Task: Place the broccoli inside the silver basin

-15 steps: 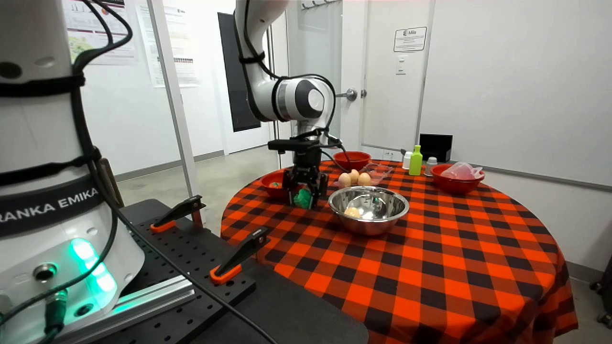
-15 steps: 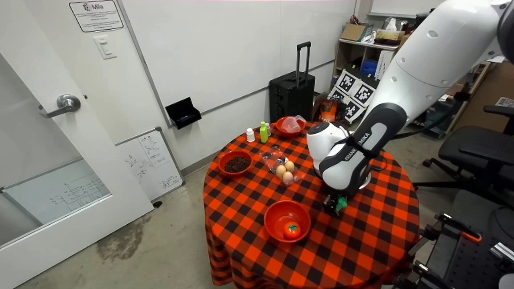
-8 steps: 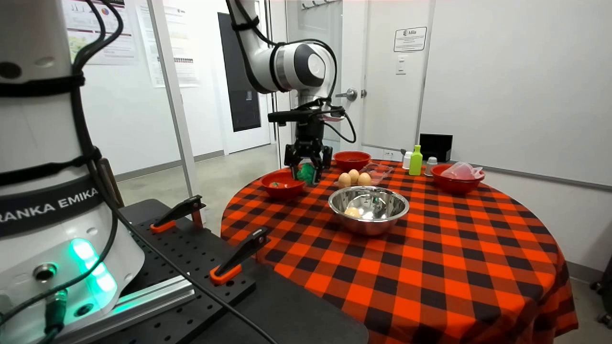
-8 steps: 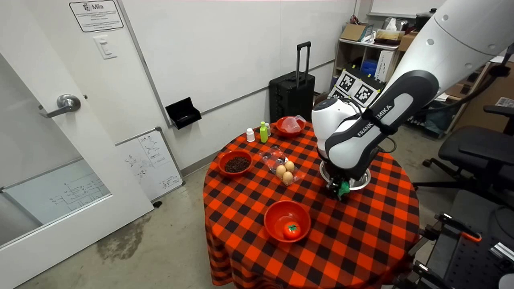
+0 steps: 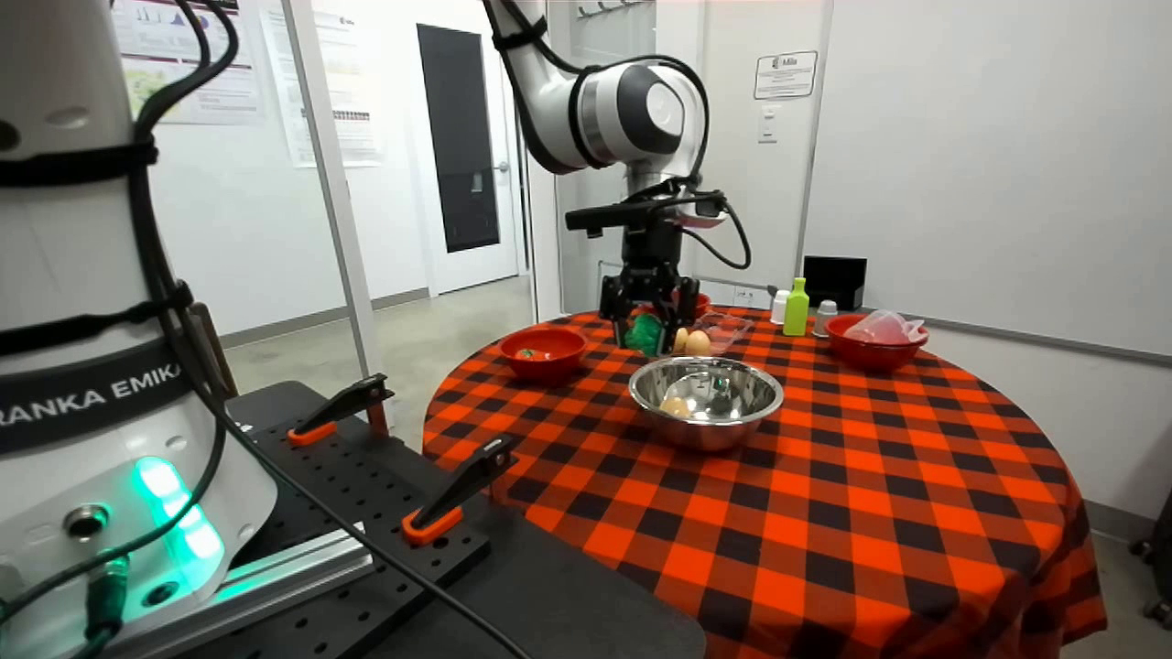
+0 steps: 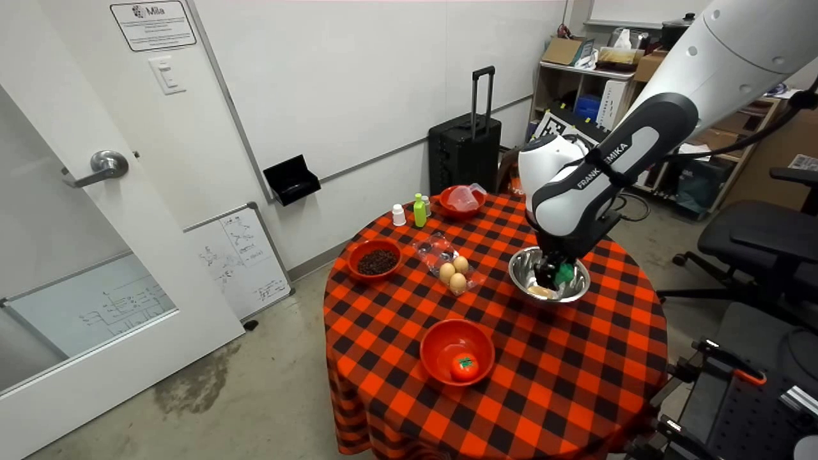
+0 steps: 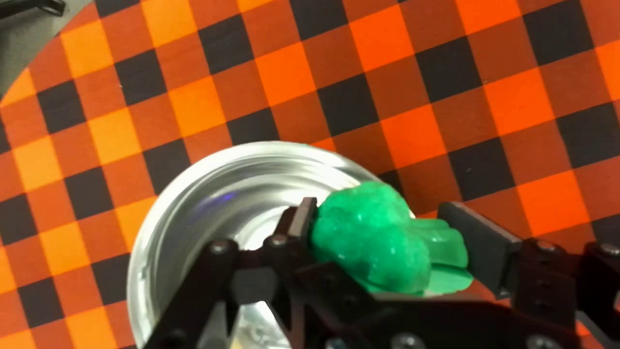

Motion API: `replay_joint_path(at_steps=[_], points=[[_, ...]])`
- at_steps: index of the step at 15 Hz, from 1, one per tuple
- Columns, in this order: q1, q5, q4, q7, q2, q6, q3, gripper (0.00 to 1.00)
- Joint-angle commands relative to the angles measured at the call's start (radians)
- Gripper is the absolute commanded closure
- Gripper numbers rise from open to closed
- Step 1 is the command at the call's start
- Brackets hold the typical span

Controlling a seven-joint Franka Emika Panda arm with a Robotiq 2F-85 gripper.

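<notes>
The broccoli (image 7: 373, 237) is a green lump with a stalk, held crosswise between the finger pads in the wrist view. My gripper (image 5: 646, 340) is shut on it and holds it above the table. The broccoli also shows in both exterior views (image 5: 645, 335) (image 6: 564, 273). The silver basin (image 5: 705, 432) stands on the checked cloth, and it also shows in an exterior view (image 6: 521, 269). In the wrist view the broccoli overlaps the basin's rim (image 7: 145, 271), with the basin mostly left of it. The gripper is higher than the rim, near its left side in an exterior view.
A yellowish lump (image 5: 676, 406) lies in the basin. A red bowl with a tomato (image 6: 457, 332), eggs in a clear carton (image 6: 457, 275), a bowl of dark beans (image 6: 376, 260), a green bottle (image 5: 796, 309) and another red bowl (image 5: 874, 352) stand around it.
My gripper has risen from near the tabletop with the broccoli in it. It has then moved sideways to the basin's edge. The basin and other bowls have not moved.
</notes>
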Motion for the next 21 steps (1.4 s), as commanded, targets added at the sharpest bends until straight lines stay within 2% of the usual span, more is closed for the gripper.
replay_joint_path(at_steps=[1, 6, 13, 15, 18, 21], points=[[-0.035, -0.035, 0.09, -0.008, 0.051, -0.042, -0.023, 0.61], [-0.088, -0.012, 0.198, -0.044, 0.155, -0.064, -0.011, 0.61], [-0.109, 0.0, 0.329, -0.053, 0.309, -0.079, -0.002, 0.61], [-0.11, 0.0, 0.357, -0.049, 0.337, -0.081, -0.004, 0.46], [-0.114, 0.004, 0.397, -0.048, 0.375, -0.095, -0.003, 0.08], [-0.117, 0.006, 0.426, -0.046, 0.399, -0.112, -0.003, 0.0]])
